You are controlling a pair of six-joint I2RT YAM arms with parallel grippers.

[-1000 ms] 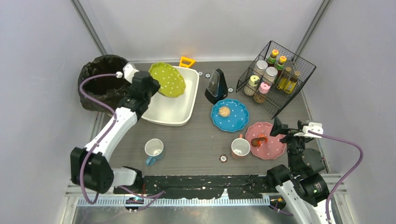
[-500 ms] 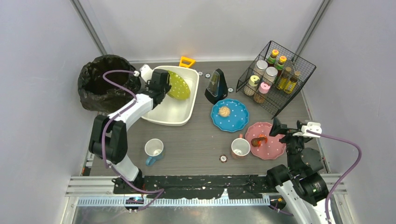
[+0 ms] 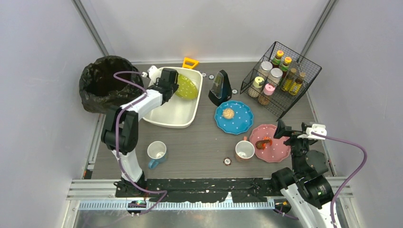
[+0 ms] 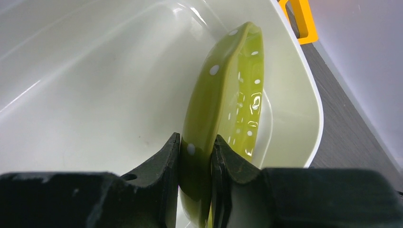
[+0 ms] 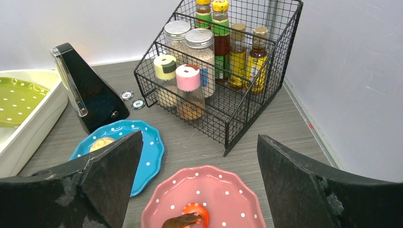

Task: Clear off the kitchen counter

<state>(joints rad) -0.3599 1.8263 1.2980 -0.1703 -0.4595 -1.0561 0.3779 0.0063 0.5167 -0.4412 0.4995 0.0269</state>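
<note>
Plate (image 4: 223,90) is clamped on edge by left gripper (image 4: 196,142) inside tub (image 3: 173,114) at upper left, and should be lowered flat before release, while right gripper (image 5: 198,136) is spread empty at lower right over counter (image 3: 199,142) spanning frame centre.

Wire spice rack (image 5: 259,102), black metronome (image 3: 220,88) — black-lined bin (image 3: 95,99) far left

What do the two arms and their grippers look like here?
The left arm and right arm mix white shells with black joint housings. A purple cable loops along each. The left gripper and right gripper each have two matte black, wedge-shaped fingers.
</note>
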